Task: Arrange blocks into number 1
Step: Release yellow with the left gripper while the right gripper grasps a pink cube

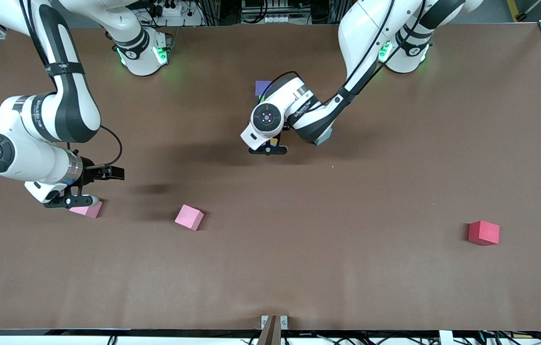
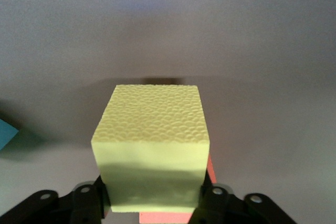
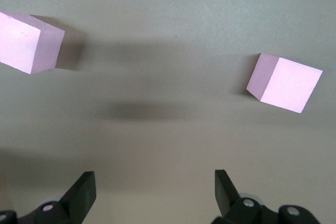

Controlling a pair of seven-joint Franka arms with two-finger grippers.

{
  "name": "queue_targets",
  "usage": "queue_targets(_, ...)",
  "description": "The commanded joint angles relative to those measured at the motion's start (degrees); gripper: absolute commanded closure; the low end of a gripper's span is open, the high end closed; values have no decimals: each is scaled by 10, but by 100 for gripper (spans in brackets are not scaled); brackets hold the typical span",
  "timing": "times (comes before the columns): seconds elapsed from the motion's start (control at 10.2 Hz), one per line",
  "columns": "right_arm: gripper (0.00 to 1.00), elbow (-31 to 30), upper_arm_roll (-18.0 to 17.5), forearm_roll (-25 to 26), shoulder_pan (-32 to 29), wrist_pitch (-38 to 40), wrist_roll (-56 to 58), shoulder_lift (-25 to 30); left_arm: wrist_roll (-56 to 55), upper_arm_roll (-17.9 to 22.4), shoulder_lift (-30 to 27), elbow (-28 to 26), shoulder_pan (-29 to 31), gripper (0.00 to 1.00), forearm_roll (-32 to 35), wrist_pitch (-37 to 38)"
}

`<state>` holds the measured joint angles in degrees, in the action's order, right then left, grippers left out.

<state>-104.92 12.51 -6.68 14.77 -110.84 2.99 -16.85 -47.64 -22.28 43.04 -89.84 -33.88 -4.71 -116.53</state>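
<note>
A yellow block (image 2: 152,140) sits between the fingers of my left gripper (image 2: 155,203), which are opening around it. It rests on the table beside an orange block (image 2: 168,217), of which only an edge shows. In the front view the left gripper (image 1: 268,149) is at the table's middle, with a purple block (image 1: 262,87) and a light blue block (image 1: 324,138) close by. My right gripper (image 3: 155,192) is open and holds nothing, high above one pink block (image 1: 87,209). A second pink block (image 1: 189,217) lies toward the table's middle.
A red block (image 1: 484,233) lies alone toward the left arm's end of the table, nearer the front camera. The brown table (image 1: 347,287) stretches bare along its front edge. The left arm's wrist hides most of the blocks beneath it.
</note>
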Motion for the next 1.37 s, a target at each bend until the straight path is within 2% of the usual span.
queue_targets(0.0,0,-5,1,-1,3,0,3,4,-12,0,-16,-5,0,0,-13,11)
queue_targets(0.2,0,-5,1,-1,4,0,3,3,-12,1,-24,-5,3,0,-13,15)
queue_targets(0.49,0,-5,0,0,5,-1,3,1,11,6,-67,-6,31,0,-2,83)
queue_targets(0.68,0,-5,0,-1,15,-6,-16,1,119,6,-102,-9,85,0,34,119)
queue_targets(0.88,0,6,-1,-4,25,-51,-73,-16,221,7,-129,-9,142,0,46,142)
queue_targets(0.98,0,29,-1,-7,25,-64,-76,-39,246,7,-144,-10,171,0,60,156)
queue_targets(1.27,0,187,-1,-7,33,-58,-169,-155,196,9,-160,-9,264,0,108,172)
